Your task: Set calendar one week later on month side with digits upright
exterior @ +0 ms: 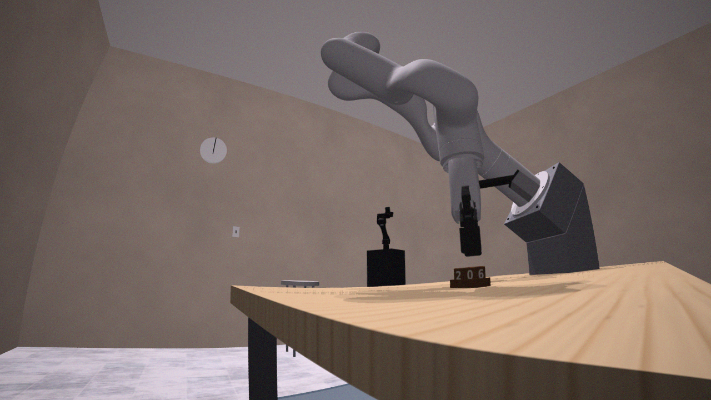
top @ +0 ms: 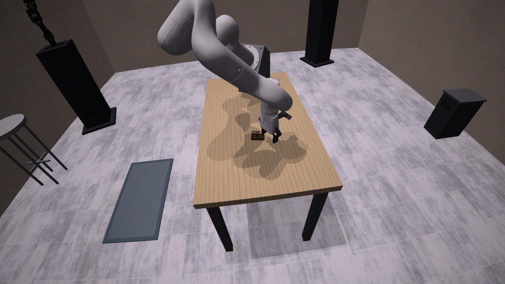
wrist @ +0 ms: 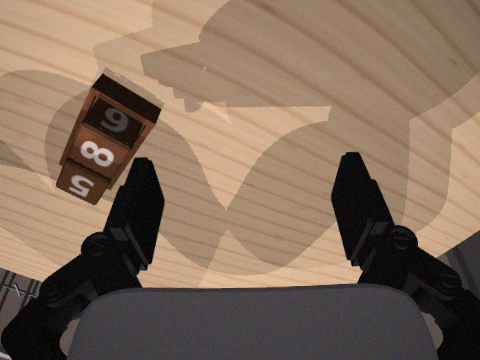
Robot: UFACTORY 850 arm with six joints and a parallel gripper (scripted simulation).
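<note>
The left cube (top: 254,135) (exterior: 457,275) (wrist: 81,185) shows 2 in front and 5 on top. The right cube (top: 260,135) (exterior: 469,274) (wrist: 97,153) shows 0 in front, 8 on top and 6 on its outer end. The front reads 20, both digits upright. The cubes sit side by side in the dark brown tray (top: 257,139) (exterior: 469,283) (wrist: 128,98), which lies flat on the table. No month's name is legible. My gripper (top: 269,136) (exterior: 470,253) (wrist: 247,176) is wide open and empty, above the table, mostly to the right of the calendar in the top view.
The wooden table (top: 225,183) (exterior: 348,308) bears the calendar; its near edge is in front of it in the top view. The robot base (top: 264,58) (exterior: 561,243) is at the back. A stool (top: 12,125), a floor mat (top: 141,201) and a dark bin (top: 455,114) are off the table.
</note>
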